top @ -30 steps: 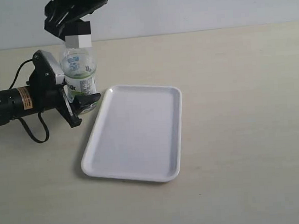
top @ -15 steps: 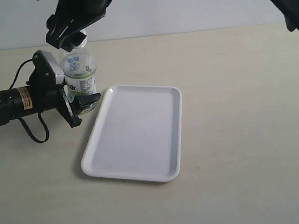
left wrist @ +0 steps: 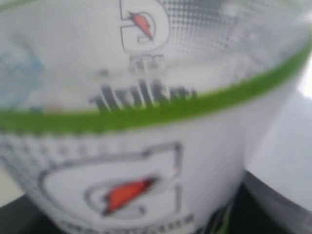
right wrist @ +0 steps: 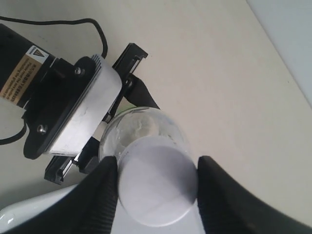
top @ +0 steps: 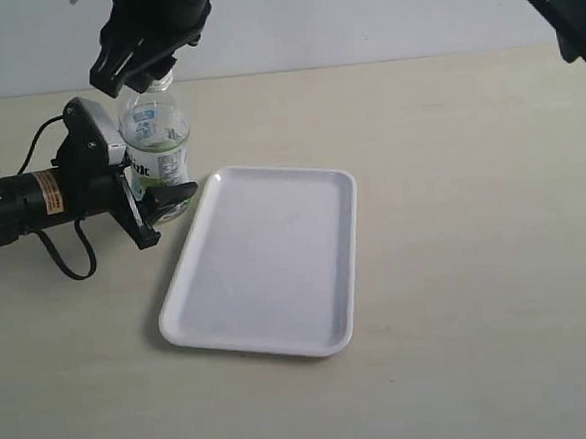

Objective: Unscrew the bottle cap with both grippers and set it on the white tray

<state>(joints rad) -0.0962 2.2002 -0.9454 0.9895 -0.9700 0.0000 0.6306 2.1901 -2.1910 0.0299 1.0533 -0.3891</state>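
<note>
The bottle (top: 156, 148) stands upright left of the white tray (top: 266, 261), which has nothing on it. My left gripper (top: 139, 167), with its yellow label and white pad, is shut on the bottle's labelled body; the label (left wrist: 146, 146) fills the left wrist view. Reaching over from above, my right gripper (top: 149, 61) sits at the bottle's top. In the right wrist view the bottle cap (right wrist: 157, 187) lies between the black ribbed fingers (right wrist: 105, 195), both touching it. Whether the cap is off the neck I cannot tell. The exterior view hides the cap.
A black cable (top: 67, 258) loops on the table behind the left gripper. A dark part of the right arm (top: 559, 14) hangs at the upper right. The tray's corner (right wrist: 29, 217) lies just beside the bottle. Bare table stretches right of the tray.
The right gripper has come down slightly and turned over the bottle's top. The left gripper and the bottle have not moved.
</note>
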